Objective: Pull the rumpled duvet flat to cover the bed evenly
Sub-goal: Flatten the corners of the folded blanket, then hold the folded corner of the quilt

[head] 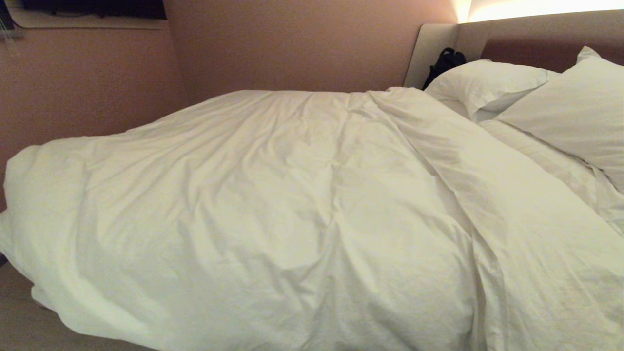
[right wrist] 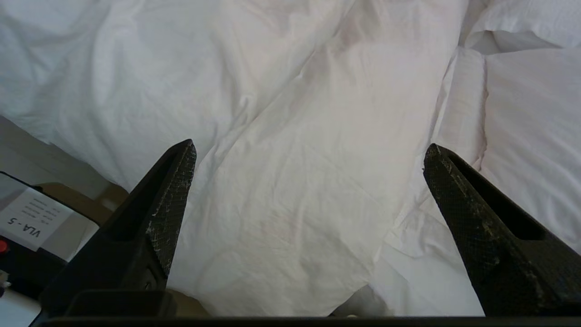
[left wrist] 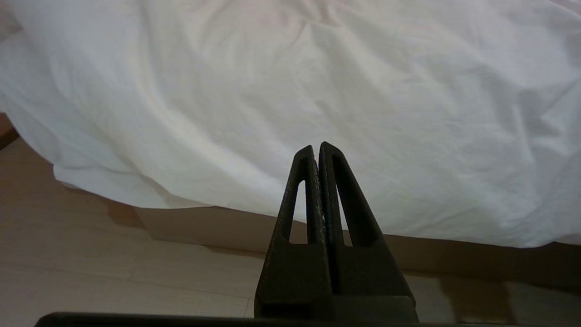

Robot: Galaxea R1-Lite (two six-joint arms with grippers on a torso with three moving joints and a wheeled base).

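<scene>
Duvet (head: 273, 204) covers most of the bed (head: 512, 44), creases left; right hand (right wrist: 308, 154) spread above it, left hand (left wrist: 316, 152) pressed together.

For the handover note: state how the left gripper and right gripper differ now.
The left gripper is shut and empty, low beside the duvet's overhanging edge; the right gripper is wide open above the duvet near the pillows. Both are black, holding nothing.
</scene>
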